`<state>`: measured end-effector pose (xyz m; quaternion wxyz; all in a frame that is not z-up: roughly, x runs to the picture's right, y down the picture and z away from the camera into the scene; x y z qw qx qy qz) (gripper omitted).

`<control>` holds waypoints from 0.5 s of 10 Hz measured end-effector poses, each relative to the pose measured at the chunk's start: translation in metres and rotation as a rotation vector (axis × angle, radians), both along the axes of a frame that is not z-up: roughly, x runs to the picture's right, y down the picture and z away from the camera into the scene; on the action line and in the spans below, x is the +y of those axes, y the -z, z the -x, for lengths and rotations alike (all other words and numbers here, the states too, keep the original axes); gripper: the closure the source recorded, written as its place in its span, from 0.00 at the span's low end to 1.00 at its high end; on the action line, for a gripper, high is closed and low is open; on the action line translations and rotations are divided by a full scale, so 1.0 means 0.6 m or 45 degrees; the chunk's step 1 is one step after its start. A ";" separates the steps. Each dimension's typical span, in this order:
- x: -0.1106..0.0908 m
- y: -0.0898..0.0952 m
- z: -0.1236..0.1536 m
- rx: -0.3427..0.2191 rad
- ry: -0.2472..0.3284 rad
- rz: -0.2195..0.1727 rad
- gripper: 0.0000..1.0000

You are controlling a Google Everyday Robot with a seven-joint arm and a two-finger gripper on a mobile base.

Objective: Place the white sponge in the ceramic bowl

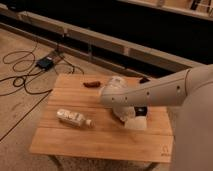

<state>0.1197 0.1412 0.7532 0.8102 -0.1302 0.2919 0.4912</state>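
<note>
The white sponge (138, 123) is an off-white pad at the tip of my gripper (129, 115), over the right half of the wooden table (75, 140). The gripper hangs under my white arm (150, 92), which reaches in from the right, and it is shut on the sponge. The dark ceramic bowl (144, 79) shows only as a dark patch just below the arm, beside the gripper. The rest of the bowl is hidden behind the arm.
A clear plastic bottle (73, 118) with a white label lies on its side at the table's left. A small reddish-brown item (91, 84) lies near the back edge. Cables and a dark box (45, 63) lie on the floor at left.
</note>
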 end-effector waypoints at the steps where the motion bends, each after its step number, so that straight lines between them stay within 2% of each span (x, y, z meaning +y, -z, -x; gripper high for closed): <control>1: -0.029 -0.011 0.011 -0.019 0.030 -0.038 1.00; 2: -0.045 -0.020 0.015 -0.028 0.048 -0.060 1.00; 5: -0.089 -0.073 0.026 -0.080 0.093 -0.117 1.00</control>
